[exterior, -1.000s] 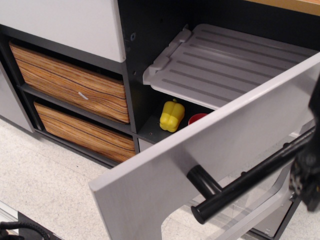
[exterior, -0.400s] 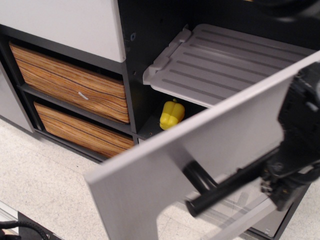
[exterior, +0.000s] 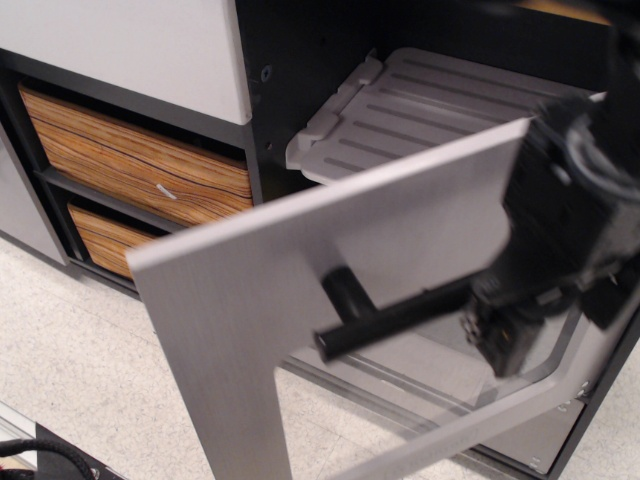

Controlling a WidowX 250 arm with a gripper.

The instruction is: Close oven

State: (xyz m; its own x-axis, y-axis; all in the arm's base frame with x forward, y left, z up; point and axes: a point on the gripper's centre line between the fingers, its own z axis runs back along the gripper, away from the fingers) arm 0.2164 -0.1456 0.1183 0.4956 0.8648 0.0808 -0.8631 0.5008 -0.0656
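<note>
Oven (exterior: 300, 270) door swinging stiffly on its hinge — light, rigid panel; tool (exterior: 520, 320) pressing at bar handle (exterior: 400, 315), 3 o'clock end — grip state indeterminable.

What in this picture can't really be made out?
- End effector: motion-blurred against the black handle, so open or shut is unclear.
- Inside of the oven below the grey rack: hidden by the open oven door.
- Lower wooden drawer: mostly covered by the door's corner.
- Door's right side: behind the blurred arm.
</note>
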